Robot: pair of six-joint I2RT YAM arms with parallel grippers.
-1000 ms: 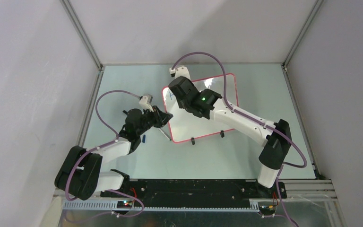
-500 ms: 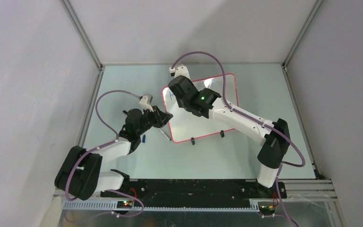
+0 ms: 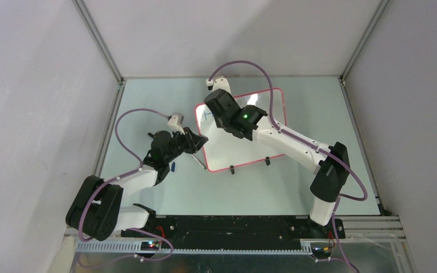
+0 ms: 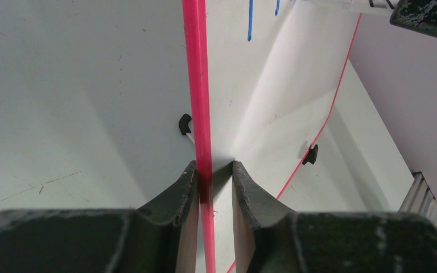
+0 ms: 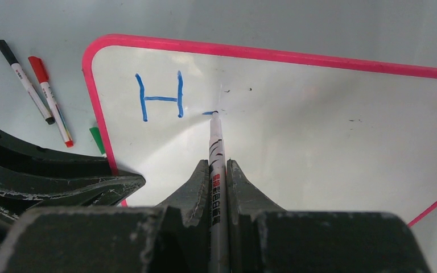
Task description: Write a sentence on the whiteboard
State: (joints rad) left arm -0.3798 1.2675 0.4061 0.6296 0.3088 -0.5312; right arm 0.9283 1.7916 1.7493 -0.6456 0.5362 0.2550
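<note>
The whiteboard [image 3: 230,152], white with a thin red frame, stands tilted on the table. My left gripper [image 3: 201,142] is shut on its left edge, and the red frame [image 4: 203,114] runs between the fingers of the left gripper [image 4: 210,173]. My right gripper [image 5: 218,170] is shut on a marker [image 5: 215,142] whose tip touches the whiteboard [image 5: 296,148]. Of the sentence, a blue "H" [image 5: 160,98] shows near the board's corner, with a short blue stroke [image 5: 207,112] at the marker's tip. From above, the right gripper [image 3: 215,112] hides part of the lettering.
A black marker [image 5: 25,82] and a red marker [image 5: 51,102] lie on the table left of the board, with a small green piece [image 5: 97,139] by the frame. Two black feet [image 4: 185,124] [image 4: 310,153] stick out from the board's near edge. Walls enclose the table.
The right gripper with the marker has shifted slightly toward the board's far edge. The left arm has stayed still on the frame.
</note>
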